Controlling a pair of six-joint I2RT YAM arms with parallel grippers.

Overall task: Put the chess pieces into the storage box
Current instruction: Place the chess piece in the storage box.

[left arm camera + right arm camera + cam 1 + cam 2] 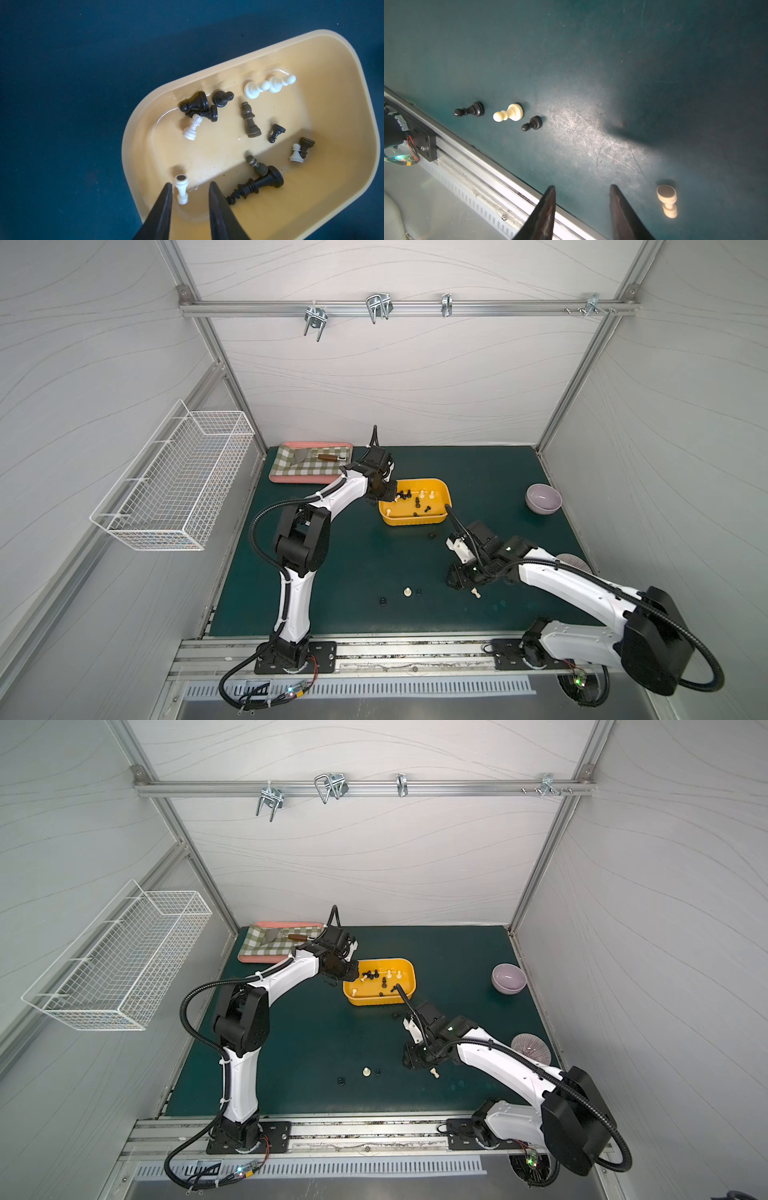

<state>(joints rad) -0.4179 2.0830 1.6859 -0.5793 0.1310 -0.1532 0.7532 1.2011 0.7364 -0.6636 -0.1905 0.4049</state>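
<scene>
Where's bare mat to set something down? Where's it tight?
Free: mat behind the purple bowl to the back wall; middle strip between storage box and the loose chess pieces near the front edge. Crowded: inside the box.

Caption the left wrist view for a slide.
Open left gripper over the box corner, a white piece by its fingertips, a dozen or so other pieces scattered inside.

- Dark green surface [332, 564], scuffed near the front.
- Yellow storage box [415, 524] at centre back.
- Pink-rimmed checkered tray [291, 480] in the back left corner.
- Purple bowl [543, 498] near the right edge.
- Ribbed disc [531, 1048] nearer the front, partly hidden.
- Loose chess pieces near the front: black pawn [382, 601], cream pawn [407, 592], smaller black pawn [419, 592], and a cream piece [476, 594] on its side.
- Black piece [432, 536] just in front of the box.
</scene>
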